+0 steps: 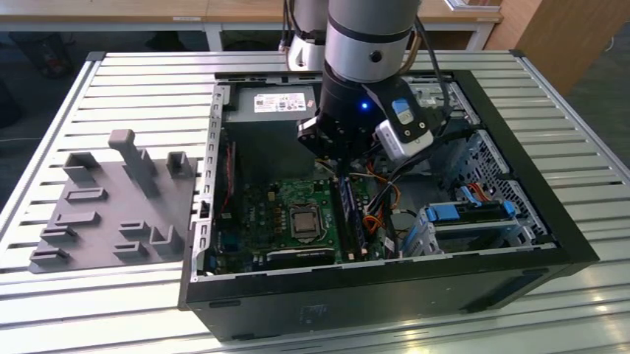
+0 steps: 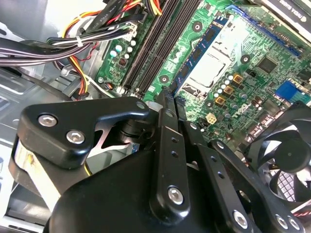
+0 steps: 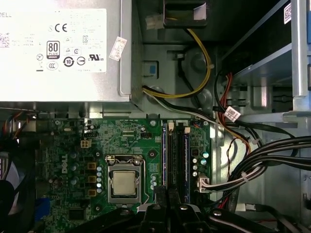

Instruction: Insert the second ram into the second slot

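Tool: the tool is hanging with its tips pressed together and nothing showing between them. In the exterior view it is sitting at frame centre, under the arm, over the far end of the slots.

Second ram: it is not riding in the tool. In the first wrist view two blue sticks are standing in the slots, with dark slots between them. I am taking the one in line with the tool to be the second ram, though I cannot tell this for sure. In the exterior view it is running down from the tool towards the lower centre of the frame.

Slots: the slots are lying just beside the CPU, with white latches showing at their far end.

Progress: by my judgement the stick is standing in a slot, so the carrying and placing are looking done. Whether it is pressed fully home and latched, I cannot tell.

Cables: black cables are running near the slots, apart from the sticks.

Power supply: the power supply is lying beyond the board.

Case: the open case is filling the middle and right of the exterior view.

Holder: a grey holder is lying at left on the bench, right beside the case.
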Tool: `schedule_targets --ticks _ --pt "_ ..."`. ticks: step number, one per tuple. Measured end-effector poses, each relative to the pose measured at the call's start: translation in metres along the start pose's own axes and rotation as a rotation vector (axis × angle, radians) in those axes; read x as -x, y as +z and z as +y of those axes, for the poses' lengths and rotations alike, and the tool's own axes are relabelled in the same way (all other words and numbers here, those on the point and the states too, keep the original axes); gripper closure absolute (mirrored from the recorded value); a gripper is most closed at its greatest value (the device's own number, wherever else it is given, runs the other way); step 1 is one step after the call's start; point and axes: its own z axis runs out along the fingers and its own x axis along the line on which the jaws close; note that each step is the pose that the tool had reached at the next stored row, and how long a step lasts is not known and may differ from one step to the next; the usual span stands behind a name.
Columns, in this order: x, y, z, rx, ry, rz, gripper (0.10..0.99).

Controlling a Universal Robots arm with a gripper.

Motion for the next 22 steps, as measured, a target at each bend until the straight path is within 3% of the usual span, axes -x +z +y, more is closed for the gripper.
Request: schedule_targets --ticks 13,22 --pt "0.0 0.0033 -0.0002 0.0 0.0 0.0009 0.953" --pt "0.0 0.0061 -0.0002 0.0 0.0 0.0066 0.953"
